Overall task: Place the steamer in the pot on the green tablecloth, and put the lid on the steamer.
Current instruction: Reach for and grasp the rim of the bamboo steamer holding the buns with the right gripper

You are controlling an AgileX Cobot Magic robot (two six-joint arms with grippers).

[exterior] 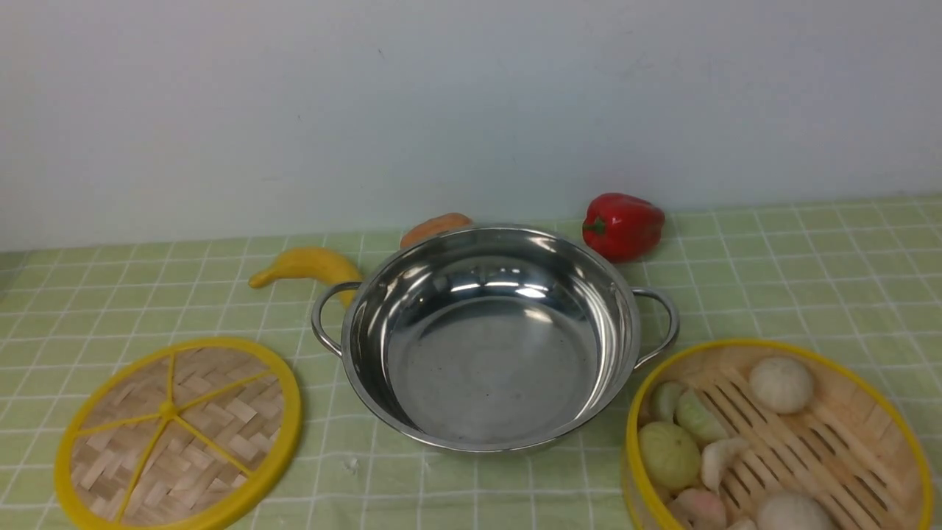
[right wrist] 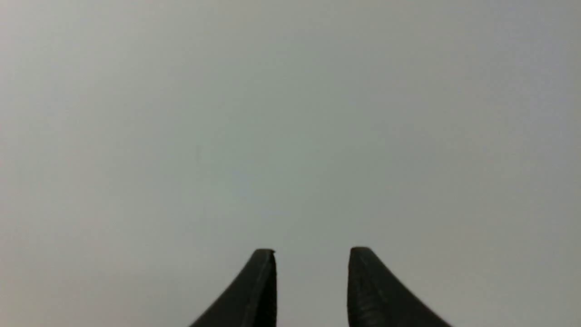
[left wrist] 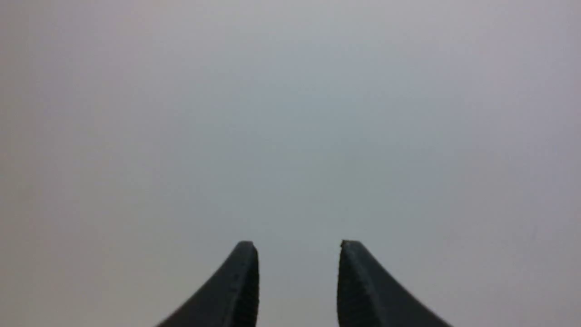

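My left gripper [left wrist: 298,245] and right gripper [right wrist: 312,252] both have fingers apart. Ahead, between my arms, sits the pot [exterior: 489,361]; the steamer [exterior: 817,442] lies to its right, the lid [exterior: 213,412] left.

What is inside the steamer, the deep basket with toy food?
The steamer holds round white buns, a round green bun, and other toy pieces along its left side, on a slatted floor. The slats directly beneath the food are covered, and the picture cuts off the near part.

Your left gripper [left wrist: 297,245] stands with its fingertips apart, nothing between them; your right gripper [right wrist: 312,252] likewise holds its two dark fingers parted around bare space.
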